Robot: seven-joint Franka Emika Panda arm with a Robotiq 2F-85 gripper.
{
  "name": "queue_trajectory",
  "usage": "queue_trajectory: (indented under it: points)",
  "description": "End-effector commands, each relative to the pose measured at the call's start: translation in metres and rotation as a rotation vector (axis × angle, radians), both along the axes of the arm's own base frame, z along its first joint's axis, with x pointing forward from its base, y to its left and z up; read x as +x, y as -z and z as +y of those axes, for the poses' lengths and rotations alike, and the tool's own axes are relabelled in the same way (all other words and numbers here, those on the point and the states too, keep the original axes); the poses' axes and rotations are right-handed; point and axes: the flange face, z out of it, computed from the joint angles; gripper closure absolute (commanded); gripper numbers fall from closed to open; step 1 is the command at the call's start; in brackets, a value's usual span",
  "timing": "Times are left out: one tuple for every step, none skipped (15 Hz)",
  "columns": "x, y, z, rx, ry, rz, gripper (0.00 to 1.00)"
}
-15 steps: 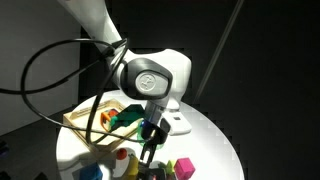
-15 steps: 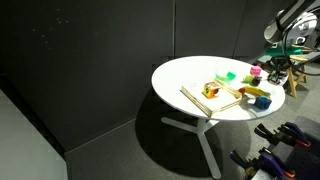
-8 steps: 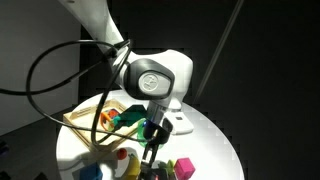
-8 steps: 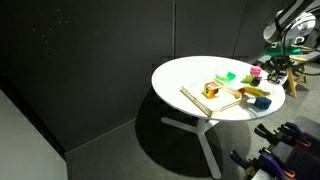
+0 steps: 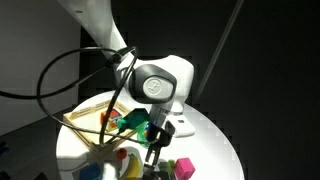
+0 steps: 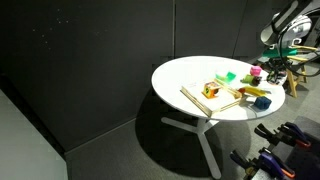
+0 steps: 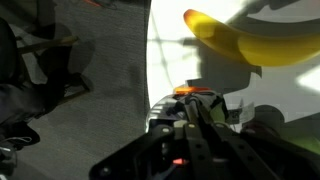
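Note:
My gripper hangs over the near part of a round white table, fingers pointing down and pressed together. It is well above the table top, beside a pink cube and in front of a green block. In the wrist view the dark fingers meet in the middle, with a small orange-topped thing at their tips; I cannot tell what it is. A yellow banana lies on the table just beyond. In an exterior view the gripper is at the table's far edge.
A shallow wooden tray lies on the table with the banana, pink cube and green block nearby. Yellow and red things sit close to the gripper. A black cable loops beside the arm. The surroundings are dark.
The wrist has shifted slightly right and down over the table and the cable loop has swung. The objects on the table have not moved.

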Motion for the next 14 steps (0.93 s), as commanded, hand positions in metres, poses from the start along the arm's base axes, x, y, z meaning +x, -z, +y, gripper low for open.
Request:
queue_trajectory:
  points:
    - [0.007, 0.005, -0.009, -0.015, 0.015, 0.023, 0.98]
    - [0.007, 0.007, -0.009, -0.015, 0.013, 0.025, 0.98]
    - [0.008, 0.009, -0.009, -0.013, 0.009, 0.027, 0.98]
    - [0.008, 0.011, -0.009, -0.013, 0.007, 0.029, 0.97]
    - [0.008, 0.013, -0.008, -0.012, 0.005, 0.032, 0.97]
    - [0.008, 0.015, -0.008, -0.011, 0.004, 0.035, 0.97]
    - [0.008, 0.016, -0.008, -0.010, 0.004, 0.036, 0.97]
    - [0.007, 0.017, -0.007, -0.010, 0.002, 0.039, 0.97]
    - [0.007, 0.018, -0.007, -0.009, 0.001, 0.042, 0.95]
    - [0.007, 0.019, -0.007, -0.009, 0.000, 0.044, 0.68]
    - [0.007, 0.020, -0.007, -0.008, 0.000, 0.045, 0.67]
    - [0.007, 0.020, -0.006, -0.007, 0.000, 0.045, 0.61]
    - [0.007, 0.020, -0.006, -0.006, -0.001, 0.045, 0.53]
    - [0.007, 0.019, -0.005, -0.006, -0.003, 0.044, 0.44]
